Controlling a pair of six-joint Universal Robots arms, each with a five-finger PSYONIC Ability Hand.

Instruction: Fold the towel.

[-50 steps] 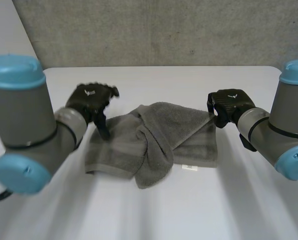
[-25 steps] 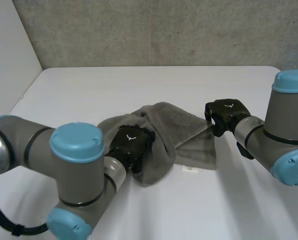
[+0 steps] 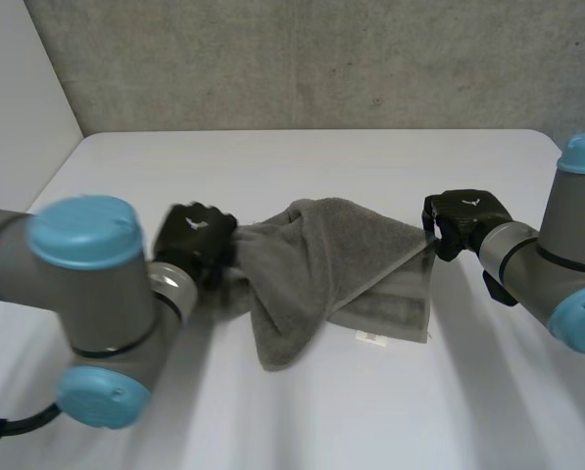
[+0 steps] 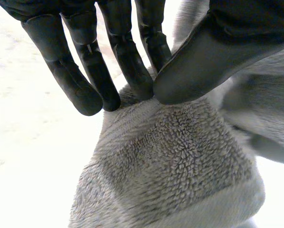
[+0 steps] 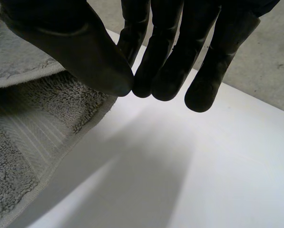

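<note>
Two black hands are holding one grey towel [image 3: 316, 259], which is lying crumpled across the middle of the white table [image 3: 302, 162]. At the towel's nine o'clock, the left hand [image 3: 196, 240] is pinching a bunched fold of cloth, its thumb pressing the pile against the fingertips in its wrist view. Half a second ago this hand was resting over the towel's seven o'clock part, with its arm crossing the front. Now it is sitting further left and further back, and the cloth is stretching out towards it in a narrow neck. In the middle, a thick fold is hanging down towards six o'clock, and one small white label [image 3: 370, 337] is showing at the five o'clock edge. At the towel's two o'clock, the right hand [image 3: 463, 217] is clamping the raised far corner between thumb and fingertips. It is sitting slightly further right than before, drawing that edge taut.
</note>
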